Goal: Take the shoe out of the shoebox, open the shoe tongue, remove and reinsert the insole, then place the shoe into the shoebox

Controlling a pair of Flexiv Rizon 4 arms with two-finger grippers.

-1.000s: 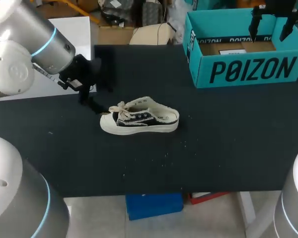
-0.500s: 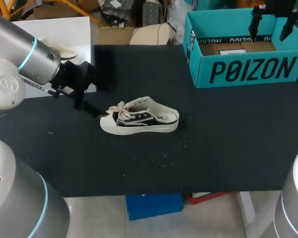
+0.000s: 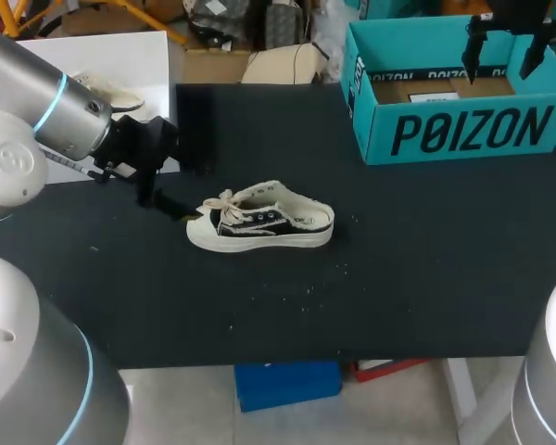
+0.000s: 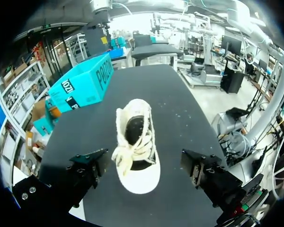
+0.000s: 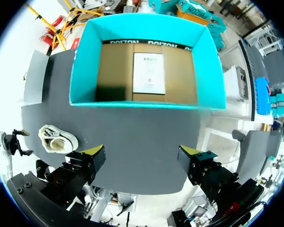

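- the shoe (image 3: pixel 259 221) stands on its sole near the middle of the black table (image 3: pixel 398 278), outside the box, with its toe toward my left arm and its heel toward the right.
- it is white with a dark side panel, and its pale laces lie loose in a bunch over the front; in the left wrist view the shoe (image 4: pixel 135 144) shows a dark opening, and i cannot tell what lies inside.
- the left gripper (image 3: pixel 157 197) hovers well above the table, near the toe; its jaws are spread wide and hold nothing. in its own view the left gripper (image 4: pixel 144 165) has the toe between its fingers, with a gap on each side.
- the teal shoebox (image 3: pixel 463 130) stands open at the table's far right corner, well apart from the shoe.
- the right gripper (image 3: pixel 503 46) hangs above the shoebox, its jaws wide apart and empty.
- from the right wrist, the shoebox (image 5: pixel 142 101) shows a brown floor with a white sheet (image 5: pixel 149 73) lying flat on it.
- small pale specks (image 3: pixel 301 289) dot the table near the shoe.
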